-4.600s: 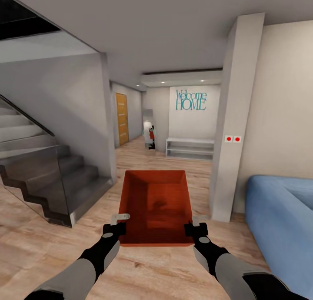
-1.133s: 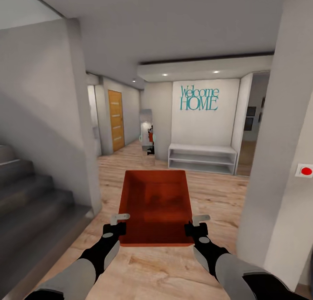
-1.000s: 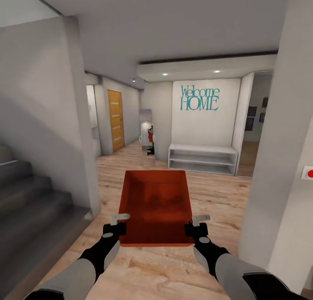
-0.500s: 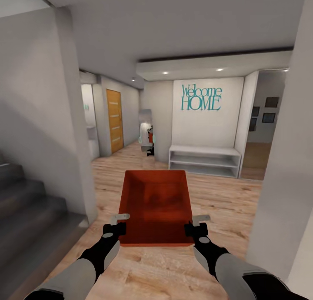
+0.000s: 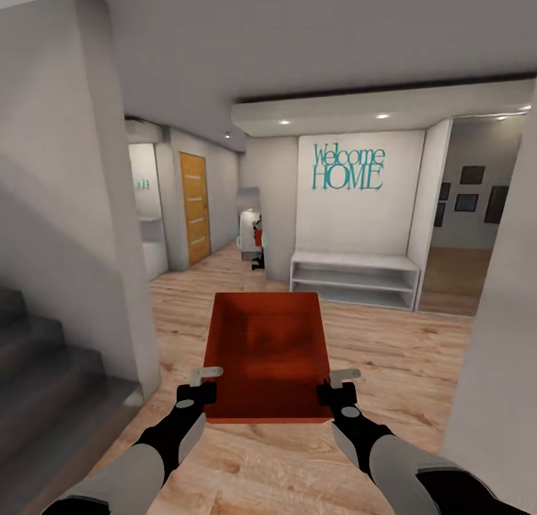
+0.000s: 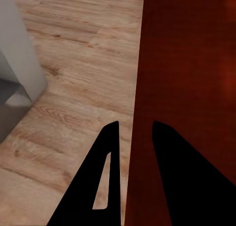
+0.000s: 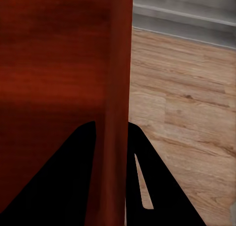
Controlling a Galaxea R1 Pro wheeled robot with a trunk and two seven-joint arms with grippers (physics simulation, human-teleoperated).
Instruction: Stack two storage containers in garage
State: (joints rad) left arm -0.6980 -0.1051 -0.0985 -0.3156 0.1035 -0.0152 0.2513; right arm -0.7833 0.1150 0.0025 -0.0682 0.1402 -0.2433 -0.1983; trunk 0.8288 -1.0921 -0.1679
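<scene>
Observed one orange-red storage container (image 5: 268, 354) carried level in front of the trunk, above the light wood plank floor (image 5: 388, 366), open top up, nothing inside. Left pincer (image 5: 203, 384) clamped on the container's left wall near its near corner; in the left wrist view, left pincer (image 6: 132, 137) seen with one dark finger on each side of that wall (image 6: 187, 88). Right pincer (image 5: 334, 386) clamped likewise on the right wall near the near corner; in the right wrist view, right pincer (image 7: 112, 130) seen straddling the wall (image 7: 115, 64), one finger inside, one outside. Both forearms reaching forward from the lower edge of the head view.

Surroundings noted: hallway with white walls. Teal "Welcome HOME" lettering (image 5: 348, 167) on the far wall, low white shelf unit (image 5: 354, 278) beneath it. Tan wooden door (image 5: 195, 207) further back at left. Grey stair steps (image 5: 45, 381) at near left, beside a grey wall corner (image 5: 112, 201). Dark picture frames (image 5: 470, 190) visible through an opening at right. Small red-and-teal object (image 5: 257, 239) far down the hall, too small to identify.
</scene>
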